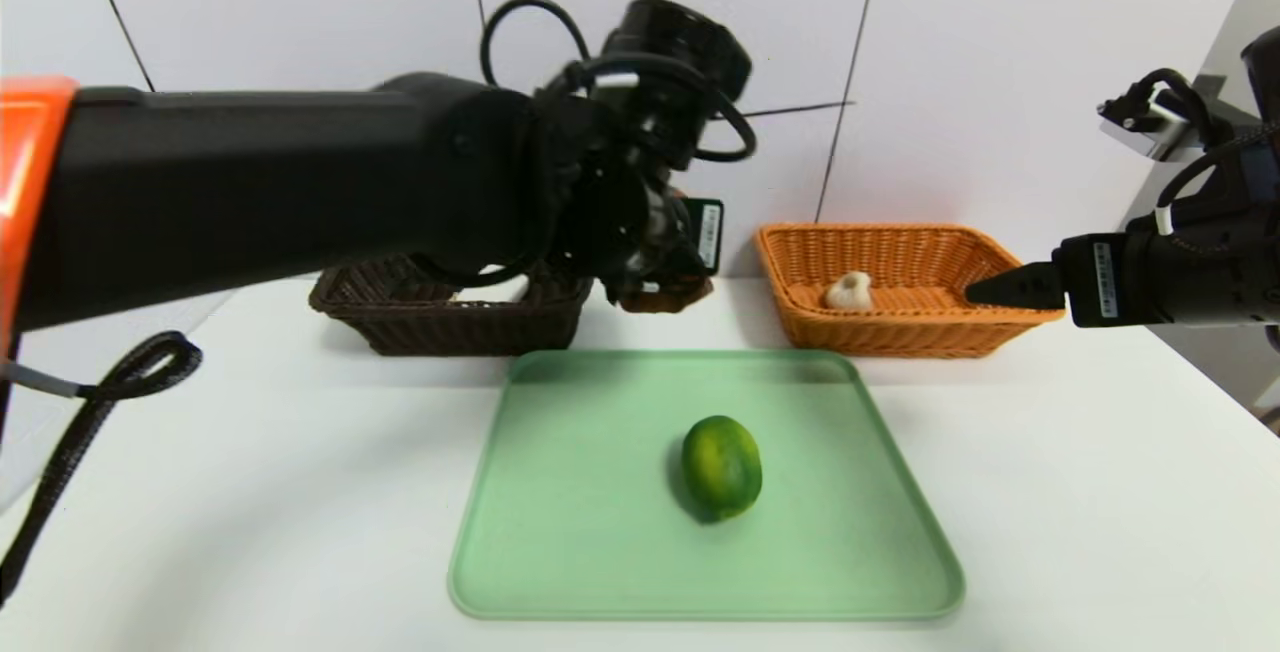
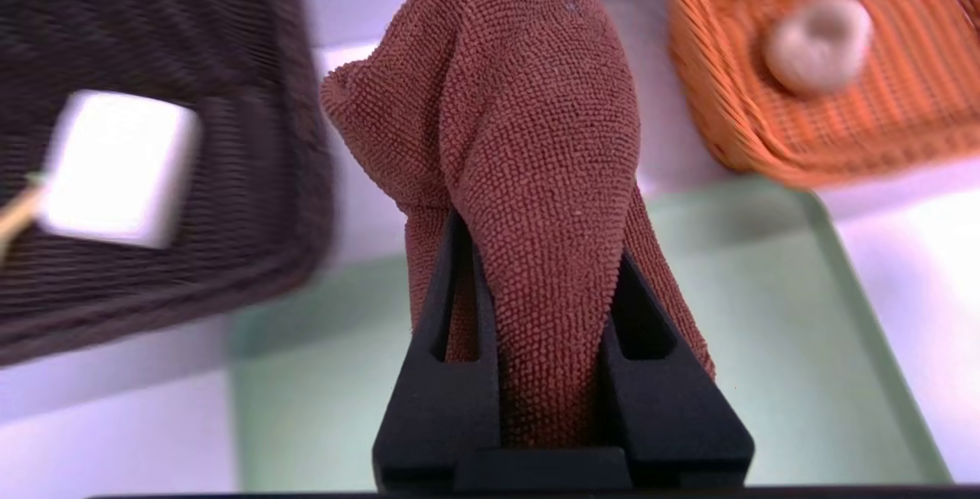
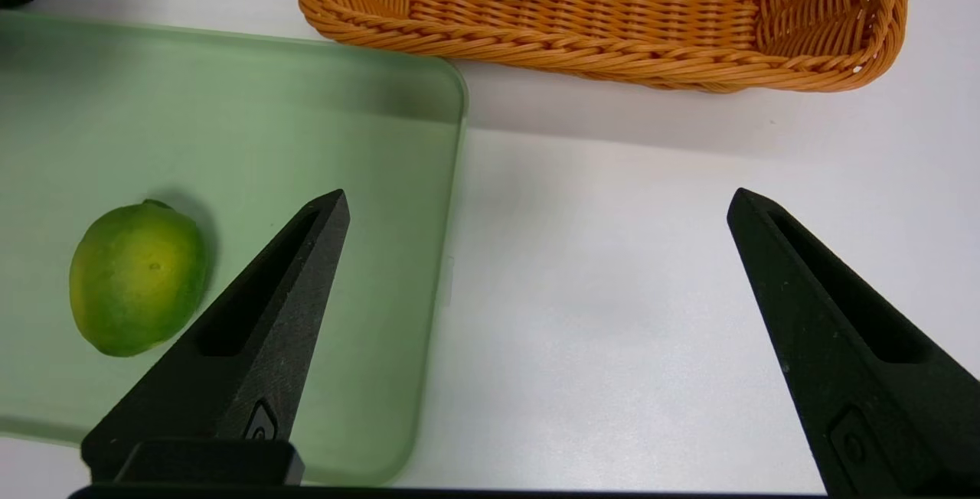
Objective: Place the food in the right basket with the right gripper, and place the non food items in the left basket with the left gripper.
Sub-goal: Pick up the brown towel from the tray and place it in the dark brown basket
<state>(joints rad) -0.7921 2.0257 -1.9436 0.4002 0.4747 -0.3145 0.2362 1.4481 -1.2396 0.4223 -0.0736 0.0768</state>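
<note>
My left gripper (image 1: 665,282) hangs above the table between the two baskets, shut on a brown cloth (image 2: 521,147) that droops from its jaws (image 1: 668,294). The dark brown left basket (image 1: 450,317) holds a white block (image 2: 115,166). In the orange right basket (image 1: 900,282) lies a pale garlic-like item (image 1: 848,290). A green lime (image 1: 721,467) rests on the green tray (image 1: 560,572). My right gripper (image 3: 536,208) stands open over bare table right of the tray, nothing between its fingers; the lime (image 3: 138,277) lies off to its side.
The white table carries the tray at its middle and both baskets along the back wall. The tray's back right corner lies right up against the orange basket (image 3: 612,47). My left arm's cable (image 1: 90,402) hangs at the left edge.
</note>
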